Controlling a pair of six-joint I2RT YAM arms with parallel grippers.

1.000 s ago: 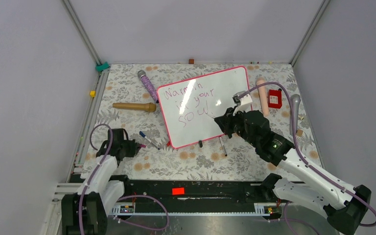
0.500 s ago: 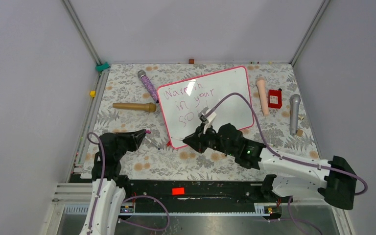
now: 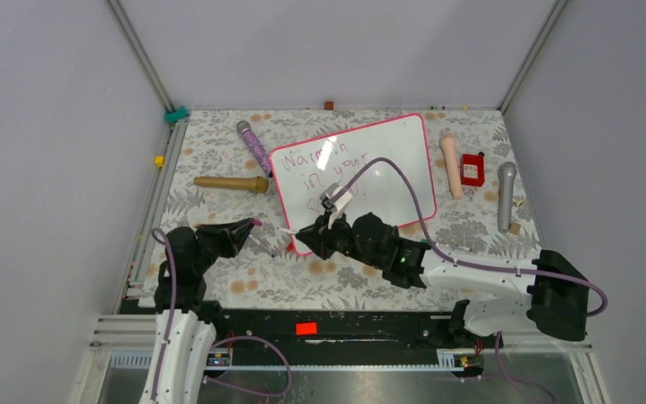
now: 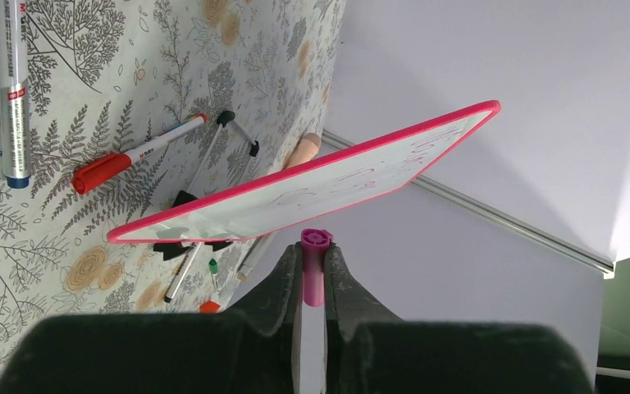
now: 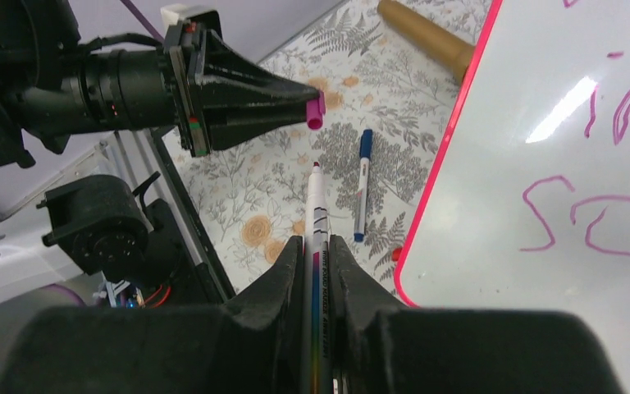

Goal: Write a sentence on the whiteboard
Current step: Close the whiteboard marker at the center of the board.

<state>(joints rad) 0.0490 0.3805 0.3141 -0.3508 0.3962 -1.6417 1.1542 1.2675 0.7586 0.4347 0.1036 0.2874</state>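
The whiteboard [image 3: 387, 160] stands tilted at mid-table, pink-framed. The sentence [image 3: 324, 160] shows in purple-pink letters, its lowest line partly hidden by my right arm. In the right wrist view the board [image 5: 558, 107] shows the letters "SO" [image 5: 591, 222]. My right gripper [image 3: 304, 233] is shut on a white marker [image 5: 316, 209], uncapped tip pointing left. My left gripper [image 3: 248, 225] is shut on the marker's pink cap [image 4: 314, 271], also seen in the right wrist view [image 5: 315, 111]. Cap and tip face each other, a short gap apart, left of the board's near corner.
A blue pen [image 3: 256, 241] lies under the gap between the grippers. A red pen [image 4: 131, 156] lies by the board's stand. A wooden rod [image 3: 229, 183] and purple wand [image 3: 254, 147] lie left of the board. A beige rod [image 3: 452, 164], red box [image 3: 472, 169] and grey microphone [image 3: 505, 194] lie right.
My right arm has swung left off the board's face, bringing the marker to the near left corner. My left gripper has risen and turned right, holding the cap towards the marker tip.
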